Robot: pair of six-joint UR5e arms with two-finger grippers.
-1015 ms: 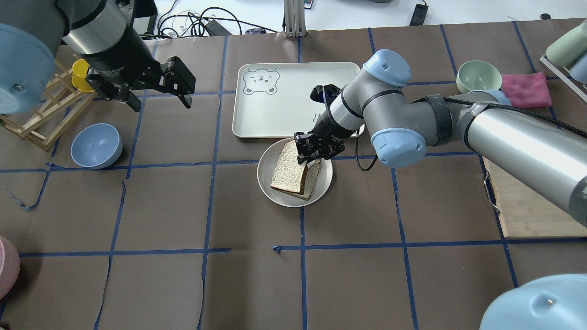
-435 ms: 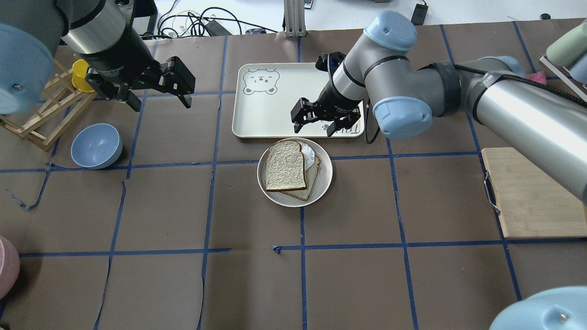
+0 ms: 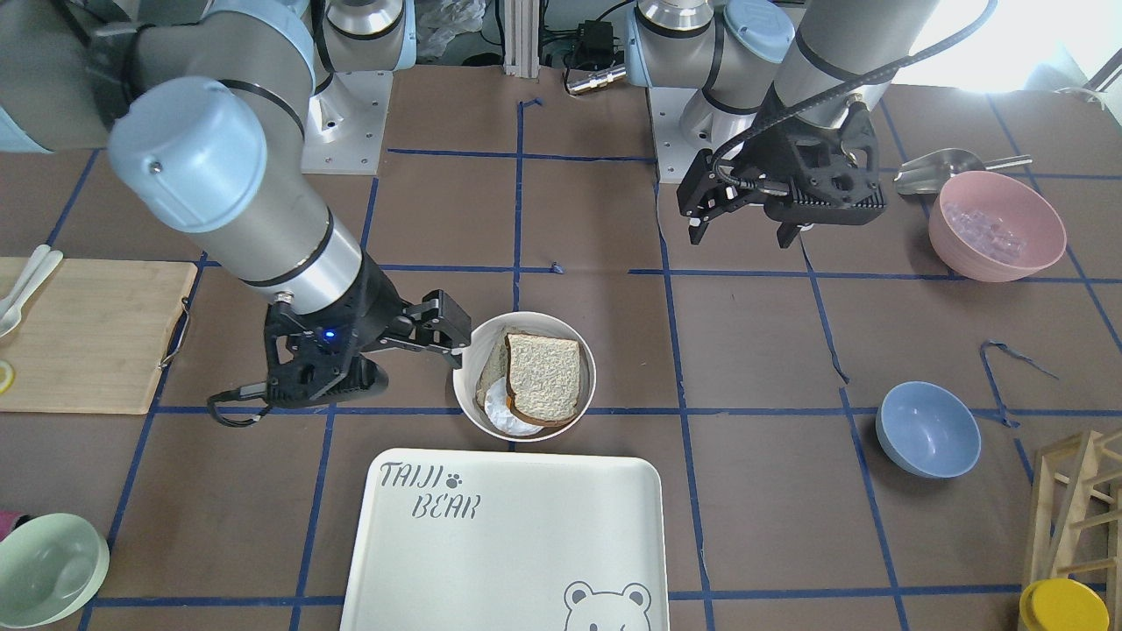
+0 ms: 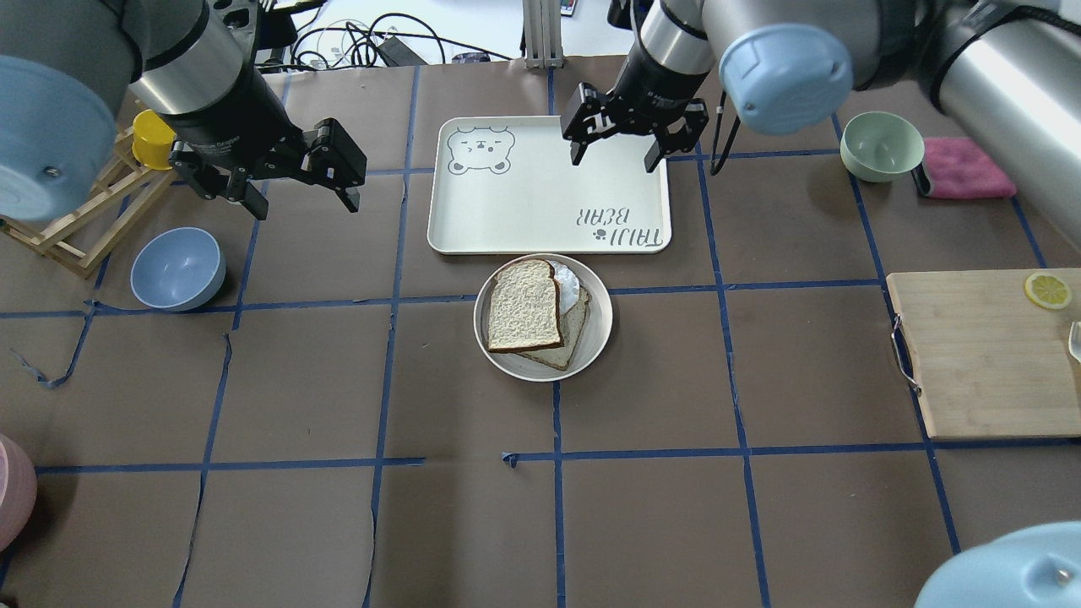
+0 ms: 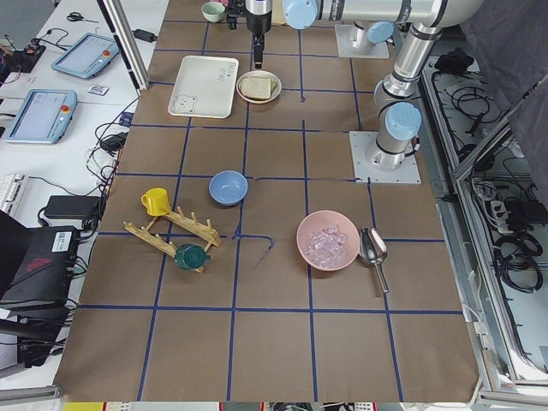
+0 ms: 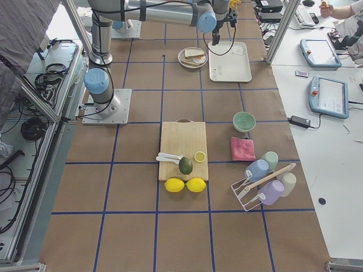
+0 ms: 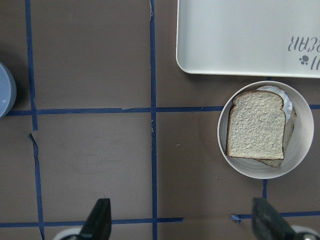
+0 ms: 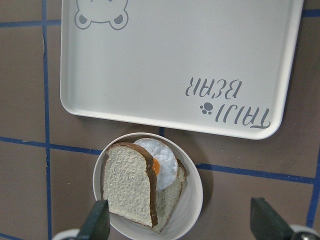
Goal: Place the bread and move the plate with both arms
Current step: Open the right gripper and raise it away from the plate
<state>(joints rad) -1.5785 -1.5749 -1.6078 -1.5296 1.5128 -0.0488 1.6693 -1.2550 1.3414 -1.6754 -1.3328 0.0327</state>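
Okay, overhead: right gripper (image 4: 615, 158) has let go and lifted back over the tray (image 4: 524, 203), jaws spread, empty. The bread (image 4: 524, 306) lies flat in the plate (image 4: 596, 346), so placing looks done and the plate move is next. Front-facing: left gripper (image 3: 741, 235) hovers wide, holding nothing. Right wrist: I read "TAIJI BEAR" on the tray.

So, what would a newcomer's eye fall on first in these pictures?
Most likely the cream plate in the middle of the scene. The dark-crusted bread lies there on a paler slice, with a fried egg peeking out from under it. Next comes the big bear tray beside it. Both arms hang open and empty in the air, the right pincer near the tray and the left pincer off to the robot's left.
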